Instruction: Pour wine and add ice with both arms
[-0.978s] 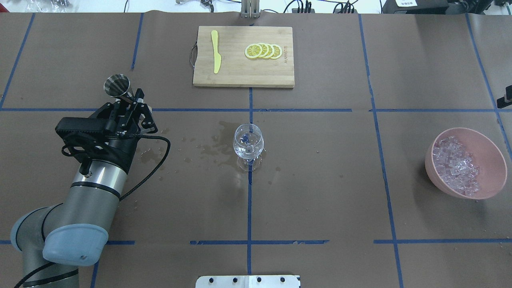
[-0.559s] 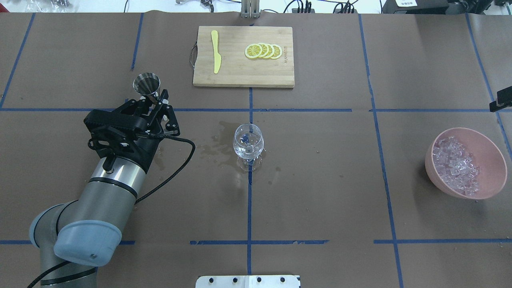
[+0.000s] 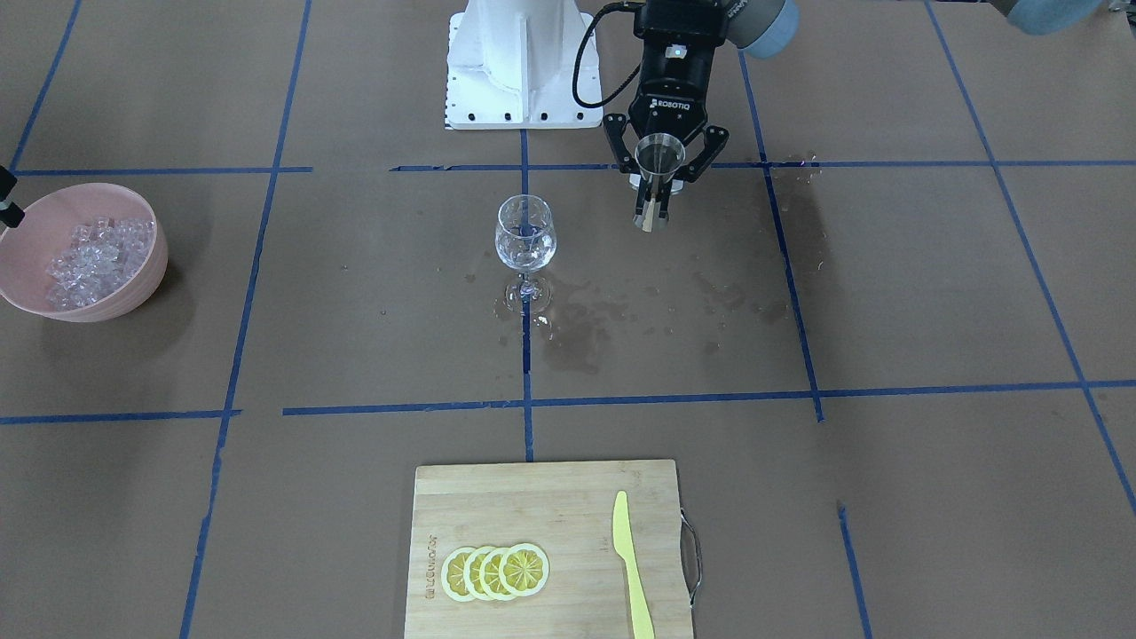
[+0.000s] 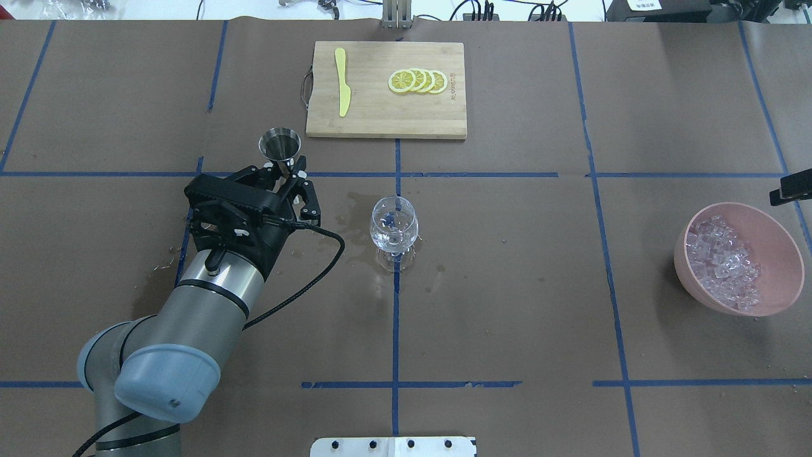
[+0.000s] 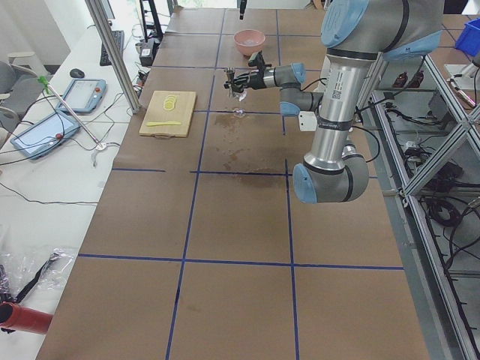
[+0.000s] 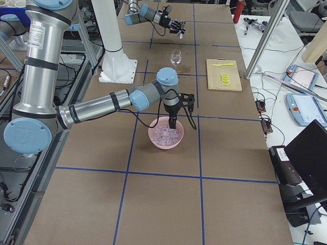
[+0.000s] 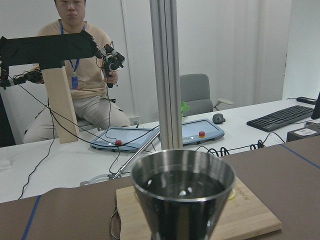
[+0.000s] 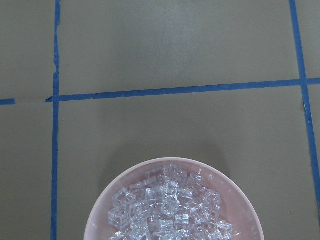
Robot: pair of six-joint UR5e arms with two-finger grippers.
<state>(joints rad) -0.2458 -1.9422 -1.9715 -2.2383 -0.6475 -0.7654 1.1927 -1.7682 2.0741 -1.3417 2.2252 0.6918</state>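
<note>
Carried nearer the wine glass (image 4: 394, 230), ROBOTIQ-marked left gripper (image 4: 287, 170) clamps the steel jigger (image 4: 280, 145); right gripper (image 6: 172, 122) hangs open over the ice bowl.

Desk (image 4: 507, 285): brown paper is covering it, with blue tape (image 4: 482, 174) running in a grid.
Glass (image 4: 394, 231): standing upright mid-desk, on a tape line.
Stains (image 3: 586, 333): wet patches are spreading beside the glass, toward the robot's left.
Bowl (image 4: 783, 254): sitting at the robot's right end, well apart from the glass.
Board (image 4: 380, 120): lying at the far edge.
Base (image 3: 519, 62): sitting at the robot's edge.
</note>
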